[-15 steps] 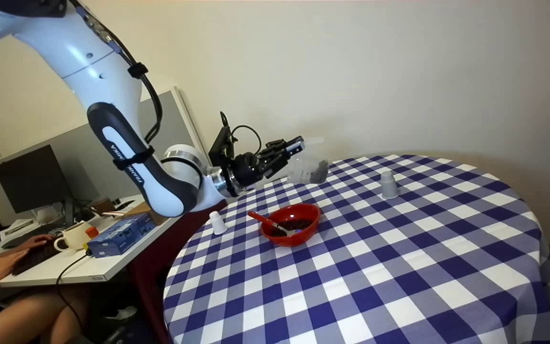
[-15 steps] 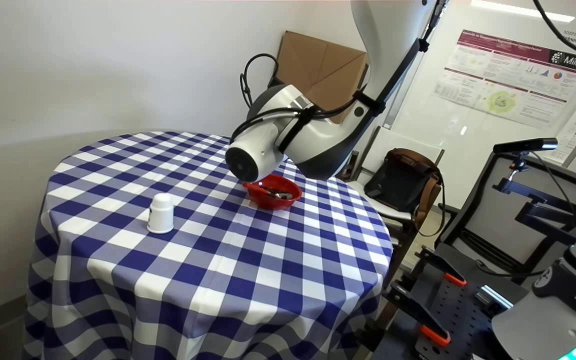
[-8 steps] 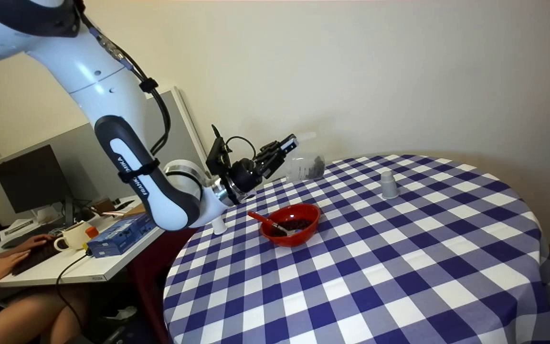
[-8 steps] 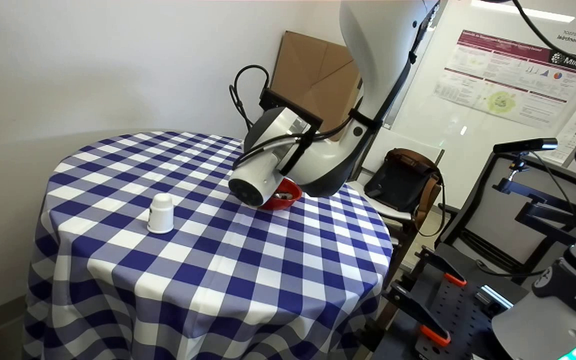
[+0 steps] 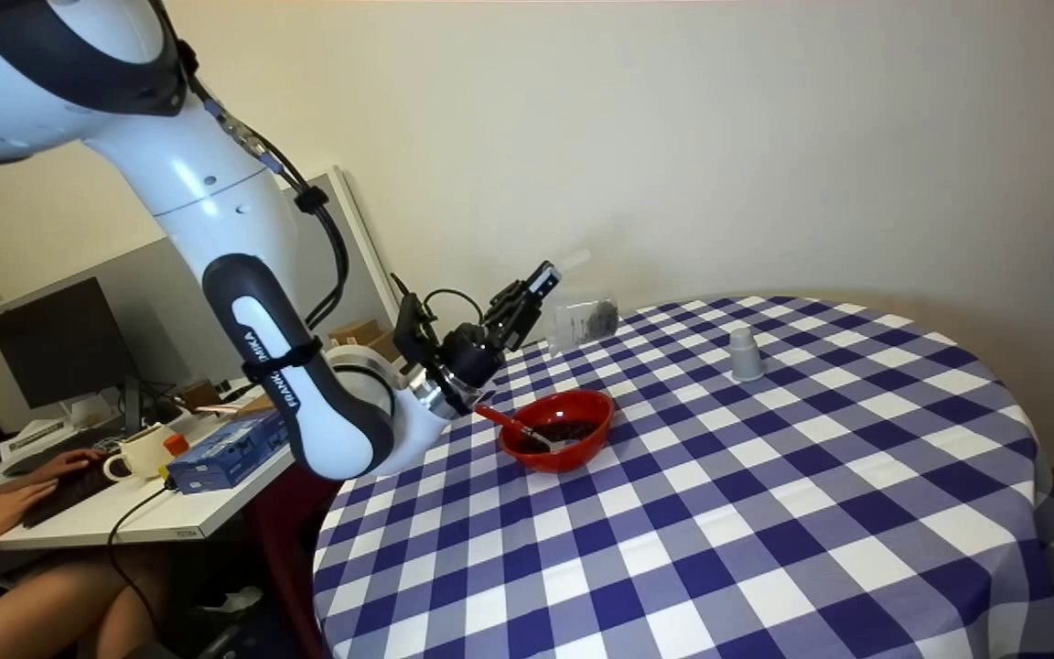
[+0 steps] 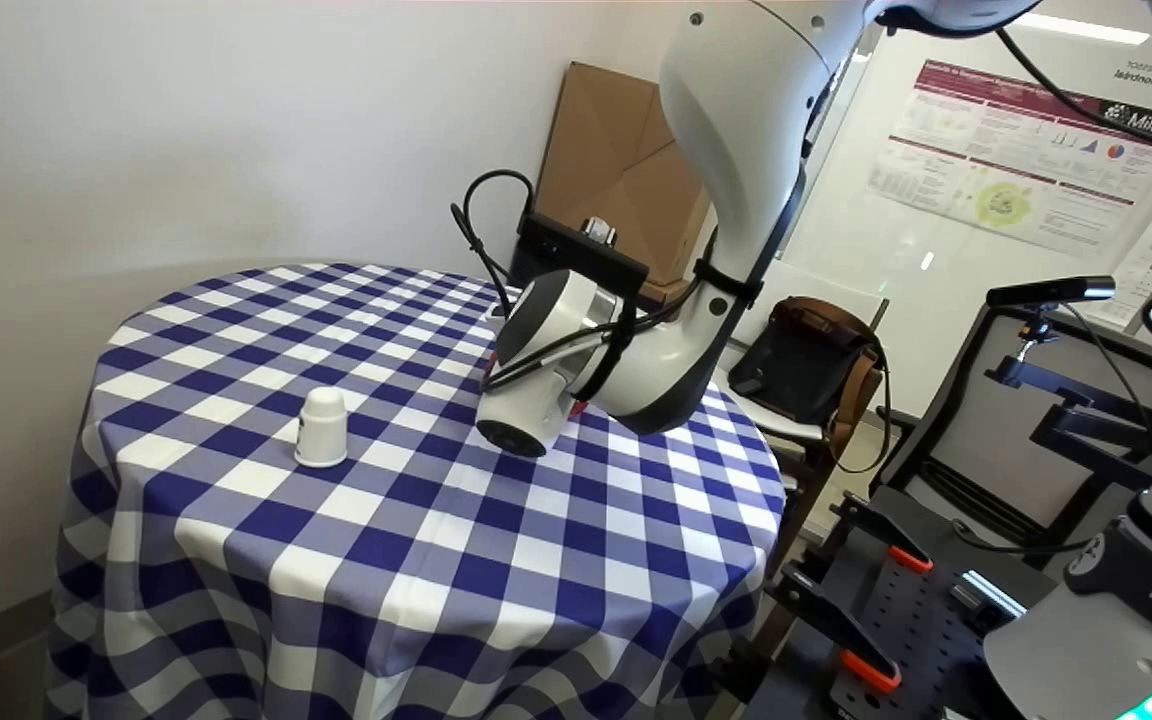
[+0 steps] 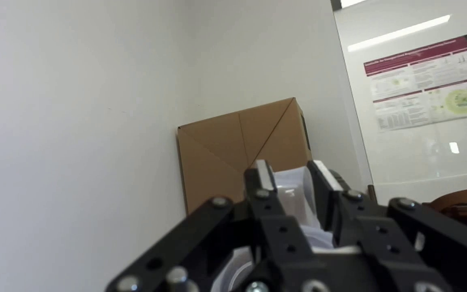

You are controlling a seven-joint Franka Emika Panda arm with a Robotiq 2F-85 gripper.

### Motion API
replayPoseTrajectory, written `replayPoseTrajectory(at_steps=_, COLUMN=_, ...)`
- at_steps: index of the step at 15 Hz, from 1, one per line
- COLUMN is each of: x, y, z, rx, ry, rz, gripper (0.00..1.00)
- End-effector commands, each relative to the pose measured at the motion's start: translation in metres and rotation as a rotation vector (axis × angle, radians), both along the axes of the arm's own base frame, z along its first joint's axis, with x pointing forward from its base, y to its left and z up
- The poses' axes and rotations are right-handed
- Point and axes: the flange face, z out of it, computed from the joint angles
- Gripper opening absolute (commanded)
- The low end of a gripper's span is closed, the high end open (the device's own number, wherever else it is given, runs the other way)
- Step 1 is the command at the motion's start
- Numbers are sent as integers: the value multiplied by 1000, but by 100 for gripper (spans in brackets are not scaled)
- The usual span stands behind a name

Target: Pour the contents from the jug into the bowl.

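Observation:
The clear jug (image 5: 585,325) hangs tilted in the air, behind and above the red bowl as seen in an exterior view. Dark contents show at its right end. My gripper (image 5: 547,273) points upward and is closed around the jug's handle; in the wrist view the handle (image 7: 296,198) sits between the fingers (image 7: 292,174). Part of the jug's body shows at the bottom middle there. The red bowl (image 5: 573,458) stands on the table with dark reddish contents and a red-handled utensil (image 5: 513,424) in it. In an exterior view the arm hides the jug and gripper and nearly all of the bowl.
The round table wears a blue-and-white checked cloth (image 5: 747,513). A white cup-like object (image 5: 746,355) stands on it, also visible in an exterior view (image 6: 322,428). A desk with a blue box (image 5: 232,448) adjoins the left side. A cardboard box (image 7: 217,150) leans at the wall.
The arm's elbow and wrist have come down, and the gripper has tilted further upward. The jug has turned with it and shifted slightly left. The bowl has not moved.

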Motion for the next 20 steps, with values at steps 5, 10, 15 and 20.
replayPoseTrajectory(at_steps=5, x=-6, y=-1, z=-3, rx=-95, ry=-120, rz=98, gripper=12)
replayPoseTrajectory(at_steps=10, x=-7, y=-3, z=-2, rx=-136, ry=-187, rz=136, gripper=12)
replayPoseTrajectory(at_steps=15, x=-8, y=-5, z=-1, rx=-173, ry=-234, rz=164, gripper=12)
replayPoseTrajectory(at_steps=20, x=-8, y=-6, z=0, rx=-204, ry=-269, rz=183, gripper=12)
